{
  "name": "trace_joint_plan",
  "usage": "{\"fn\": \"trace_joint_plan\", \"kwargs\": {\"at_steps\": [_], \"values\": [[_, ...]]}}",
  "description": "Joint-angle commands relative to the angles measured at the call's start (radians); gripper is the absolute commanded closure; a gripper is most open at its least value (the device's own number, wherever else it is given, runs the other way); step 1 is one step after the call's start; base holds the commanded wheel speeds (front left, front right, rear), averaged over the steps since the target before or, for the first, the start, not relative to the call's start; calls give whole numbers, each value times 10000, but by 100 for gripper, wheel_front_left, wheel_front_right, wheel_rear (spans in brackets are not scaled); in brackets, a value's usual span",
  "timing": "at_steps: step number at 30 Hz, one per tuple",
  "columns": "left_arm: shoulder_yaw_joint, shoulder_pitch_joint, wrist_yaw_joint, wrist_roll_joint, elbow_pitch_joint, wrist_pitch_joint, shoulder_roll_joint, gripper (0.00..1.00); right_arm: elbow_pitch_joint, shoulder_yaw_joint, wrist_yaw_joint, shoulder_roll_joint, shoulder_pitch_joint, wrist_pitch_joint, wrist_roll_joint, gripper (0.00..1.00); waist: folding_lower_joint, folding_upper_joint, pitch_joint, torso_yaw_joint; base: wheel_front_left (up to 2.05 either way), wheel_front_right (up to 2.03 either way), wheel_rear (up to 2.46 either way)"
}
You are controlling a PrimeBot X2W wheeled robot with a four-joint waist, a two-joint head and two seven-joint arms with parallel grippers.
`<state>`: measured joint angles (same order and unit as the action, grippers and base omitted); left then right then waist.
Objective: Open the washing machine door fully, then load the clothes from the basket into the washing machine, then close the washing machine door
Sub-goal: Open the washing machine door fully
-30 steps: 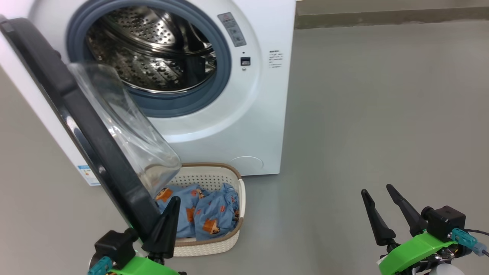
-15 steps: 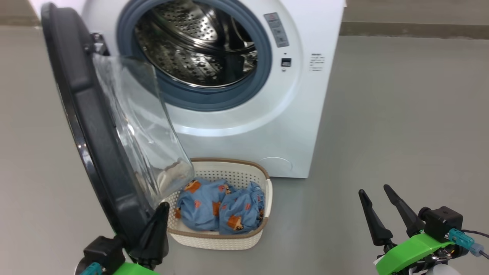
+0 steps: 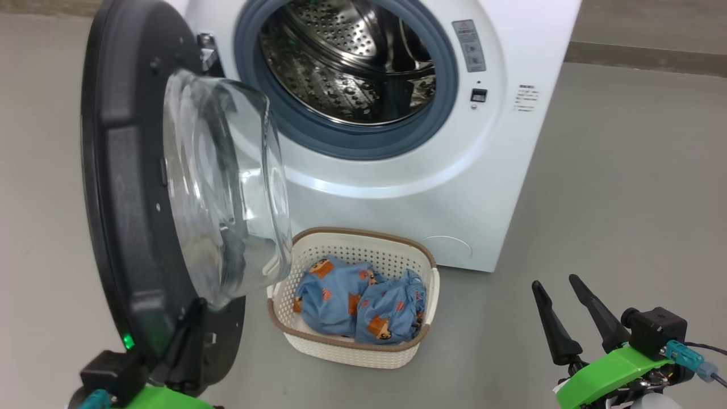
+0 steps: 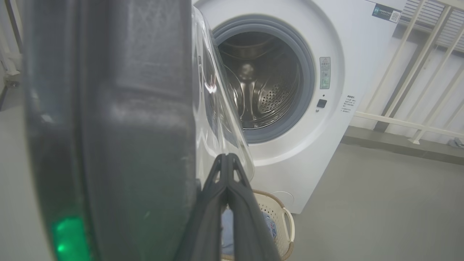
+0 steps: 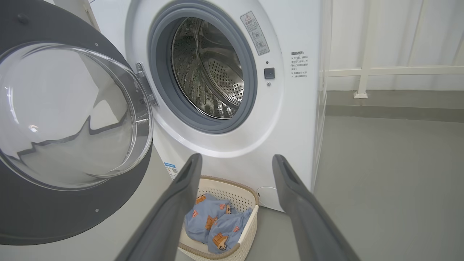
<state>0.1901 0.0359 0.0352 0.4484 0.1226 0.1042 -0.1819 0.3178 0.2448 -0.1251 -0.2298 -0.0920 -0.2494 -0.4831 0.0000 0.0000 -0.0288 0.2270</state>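
The washing machine (image 3: 454, 187) stands with its steel drum (image 3: 352, 62) exposed. Its door (image 3: 119, 199), a black ring around a bulging glass bowl (image 3: 227, 187), is swung out to the left. My left gripper (image 3: 197, 307) is shut and lies against the inner side of the door's lower rim; in the left wrist view its joined tips (image 4: 226, 158) sit beside the glass. The basket (image 3: 363, 234) rests on the floor before the machine, holding the blue printed clothes (image 3: 358, 301). My right gripper (image 3: 555, 282) hangs open and empty at the lower right, apart from everything.
Grey floor (image 3: 625, 199) spreads wide to the right of the machine. A white railing (image 5: 366, 69) and a wall stand behind on the right. The open door blocks the space to the left of the basket (image 5: 232, 185).
The camera has shifted, sliding the whole scene rightward. The door has swung wider from the machine, with my left gripper following low against it. My right gripper has kept its pose.
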Motion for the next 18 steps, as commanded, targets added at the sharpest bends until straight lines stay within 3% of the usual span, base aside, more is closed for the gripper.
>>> {"fn": "trace_joint_plan", "kwargs": {"at_steps": [1,18], "values": [[-610,310,176,55,-332,-34,-395,100,-212,96,-56,-81,-67,-124,42,0,0,0,8,206,0,0,0],[-1753,1288,386,490,741,-896,-1773,100,-206,-20,-56,149,-172,-124,89,0,0,0,409,1044,0,0,0]]}}
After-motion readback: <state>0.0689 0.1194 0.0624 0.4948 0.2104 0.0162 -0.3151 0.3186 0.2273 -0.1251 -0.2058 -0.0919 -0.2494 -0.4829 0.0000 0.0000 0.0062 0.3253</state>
